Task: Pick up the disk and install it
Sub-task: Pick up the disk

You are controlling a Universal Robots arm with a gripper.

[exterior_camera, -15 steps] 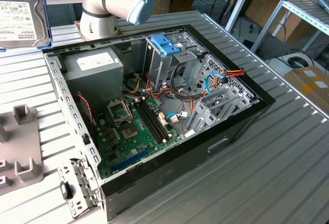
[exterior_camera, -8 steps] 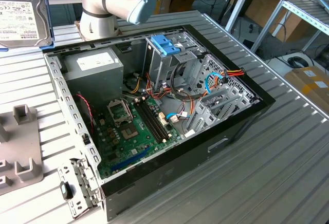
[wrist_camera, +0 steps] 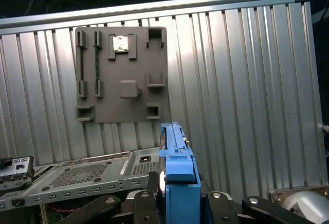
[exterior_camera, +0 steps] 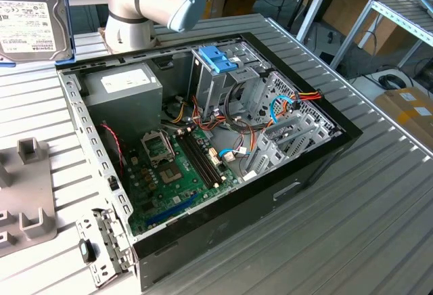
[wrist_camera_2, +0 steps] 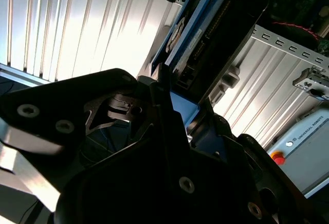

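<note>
The disk [exterior_camera: 30,17] hangs high at the exterior view's far left, its dark silver face and white label toward the camera and a blue frame along its edge. In both wrist views it stands edge-on. The first wrist view shows the disk's blue frame [wrist_camera: 177,167] rising between my black fingers [wrist_camera: 141,206], with my gripper [wrist_camera: 177,206] shut on it. The second wrist view shows the disk [wrist_camera_2: 205,34] reaching out from my dark gripper [wrist_camera_2: 177,106]. It is held above the ribbed metal table [exterior_camera: 352,207], off to the side of the open computer case [exterior_camera: 304,173].
Inside the case are a grey power supply box [exterior_camera: 125,88], a green mainboard [exterior_camera: 176,166], a silver drive cage with a blue latch [exterior_camera: 218,58] and loose cables. A grey fixture plate [exterior_camera: 27,193] lies on the table at the exterior view's left. The robot base [exterior_camera: 132,11] stands behind the case.
</note>
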